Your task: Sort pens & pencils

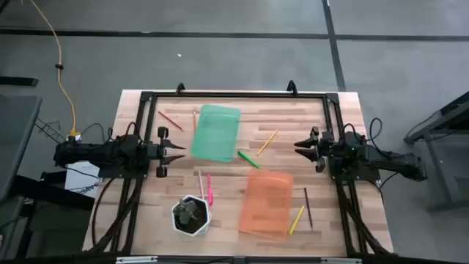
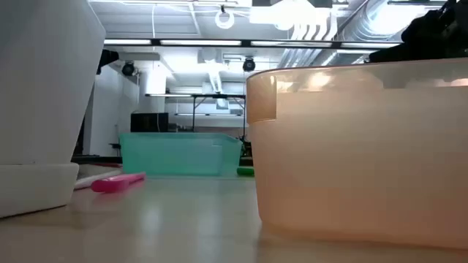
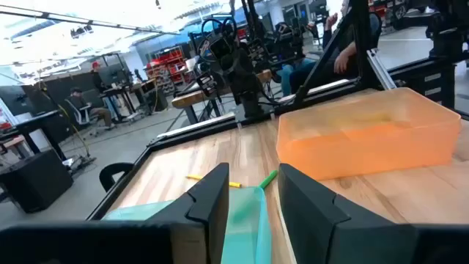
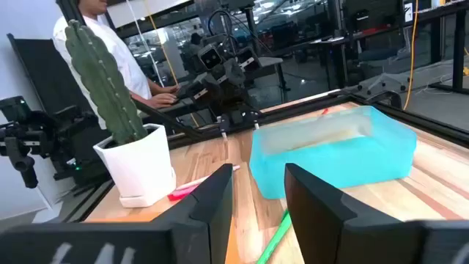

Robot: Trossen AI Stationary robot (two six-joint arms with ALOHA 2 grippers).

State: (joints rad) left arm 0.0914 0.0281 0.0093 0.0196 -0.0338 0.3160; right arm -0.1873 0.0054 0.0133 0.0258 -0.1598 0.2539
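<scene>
Across the middle of the high view lie two deep translucent plastic bins, the green bin (image 1: 216,133) upper centre and the orange bin (image 1: 267,200) lower right of centre, neither visibly holding anything, while a white hexagonal plant pot (image 1: 192,215) with a green cactus stands at lower centre. Eight slim sticks lie loose on the wood: a red-brown pencil (image 1: 170,120) upper left, a pale stick just left of the green bin, a yellow pencil (image 1: 267,141) upper right of centre, a bright green pen (image 1: 248,159) between the bins, a pink pen (image 1: 209,188) and a pale peach stick (image 1: 201,183) above the pot, and a second yellow pencil (image 1: 296,219) beside a dark brown pencil (image 1: 308,207) at the orange bin's right edge. The left gripper (image 1: 178,151) at the frame's left and the right gripper (image 1: 299,144) at its right both hover with fingers spread, holding nothing.

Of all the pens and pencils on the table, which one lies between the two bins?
The bright green one: it lies slantwise in the gap between the green bin and the orange bin. All the other sticks lie outside that gap.
</scene>
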